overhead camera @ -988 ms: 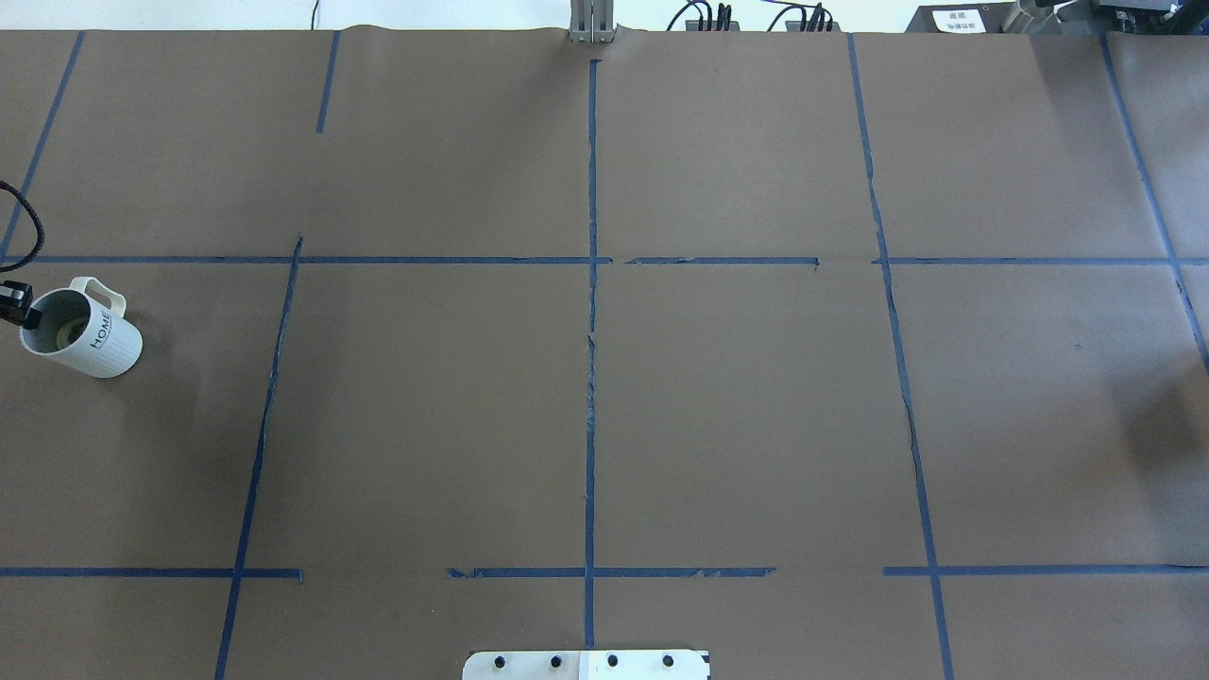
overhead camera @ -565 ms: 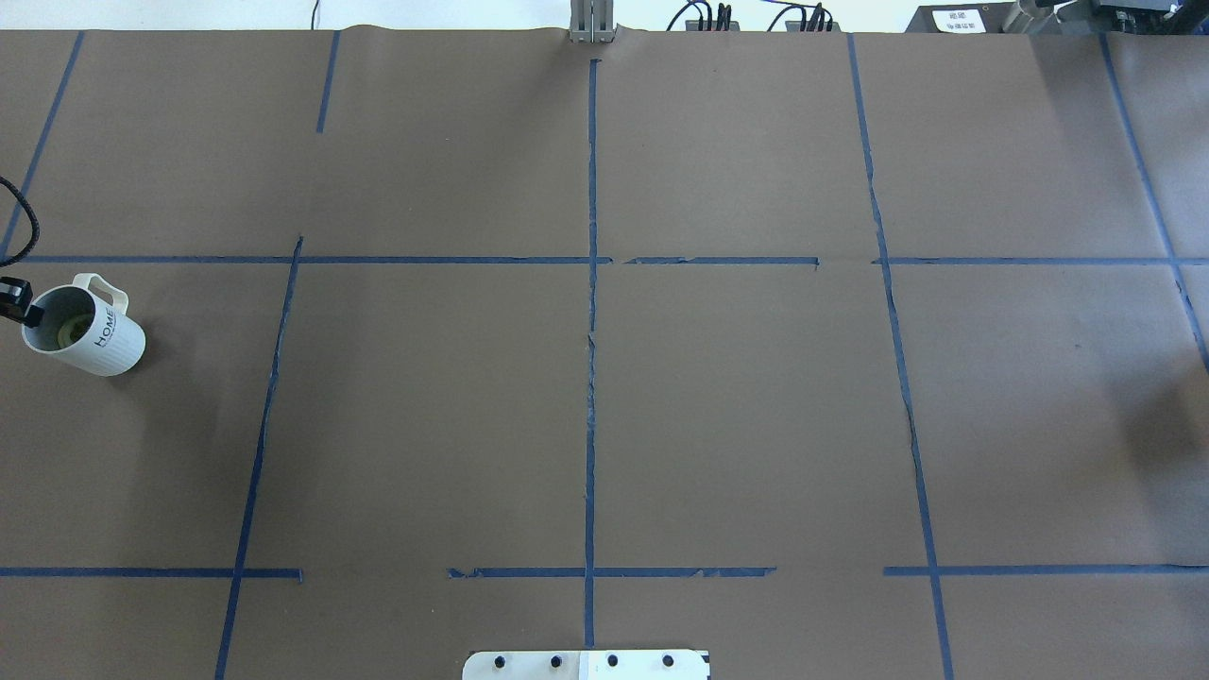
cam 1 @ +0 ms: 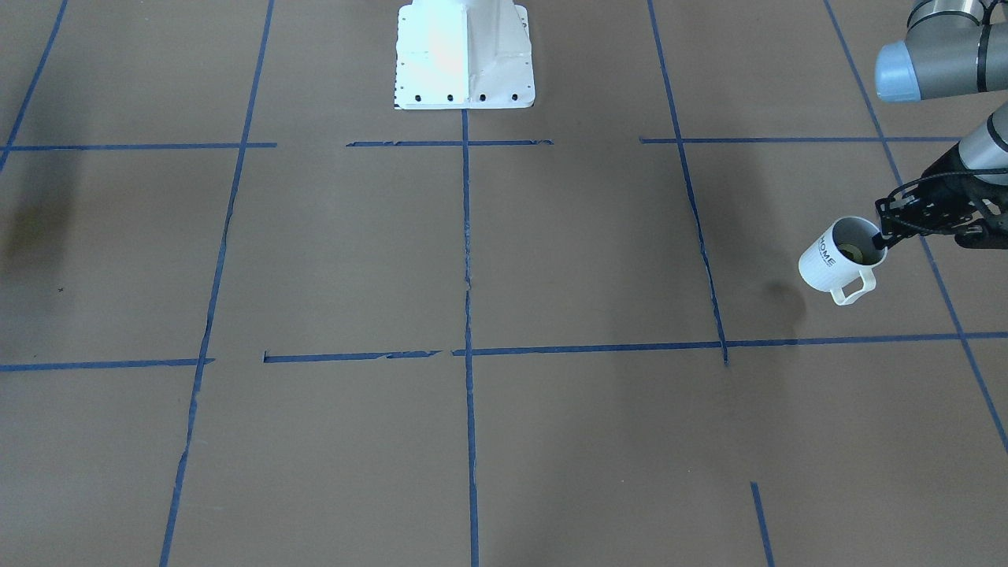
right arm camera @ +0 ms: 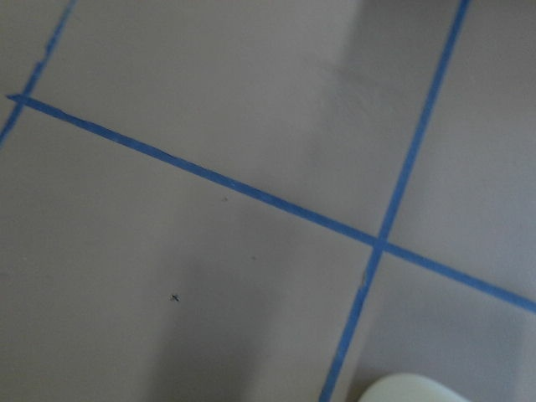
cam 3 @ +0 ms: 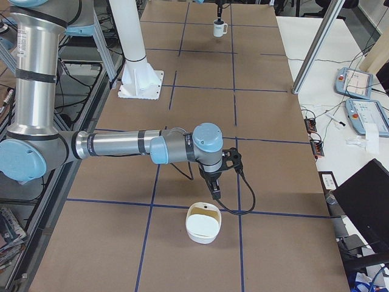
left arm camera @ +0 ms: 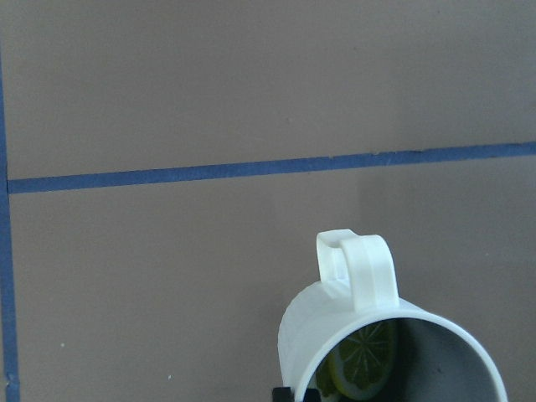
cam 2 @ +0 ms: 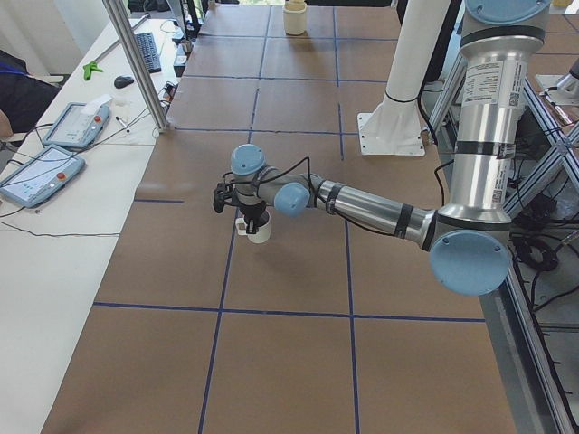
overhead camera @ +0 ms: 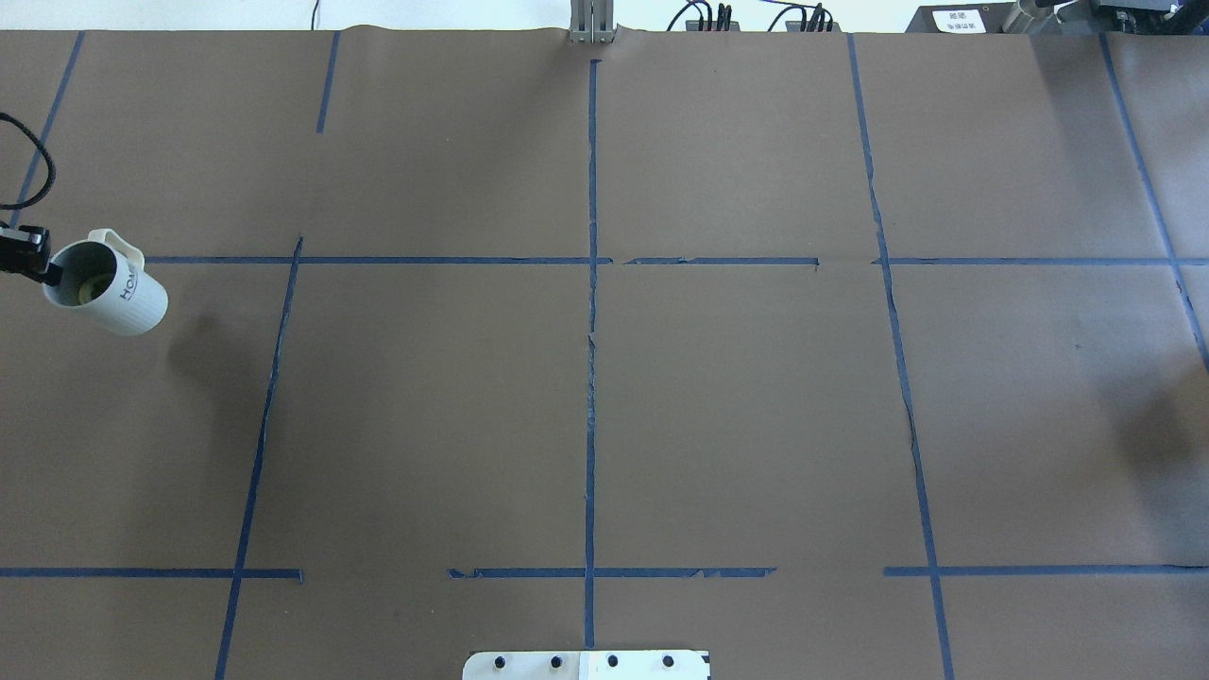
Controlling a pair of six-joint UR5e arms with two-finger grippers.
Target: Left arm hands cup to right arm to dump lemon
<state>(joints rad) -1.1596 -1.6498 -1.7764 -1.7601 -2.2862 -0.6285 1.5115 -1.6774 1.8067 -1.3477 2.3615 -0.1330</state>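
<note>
Everywhere blue tape (overhead camera: pixel 591 425) grids brown paper (overhead camera: pixel 425 406) beneath the cup (overhead camera: pixel 118 295)

The cup (cam 1: pixel 828 264) bears black "HOME" lettering on its white ribbed side.

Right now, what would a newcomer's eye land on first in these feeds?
First, the white cup at the robot's left end of the table, pinched by its rim in the left gripper and hanging tilted above its own shadow. Inside it lies the lemon slice, plain in the left wrist view. At the opposite end, the right gripper hangs near a white tub.
</note>
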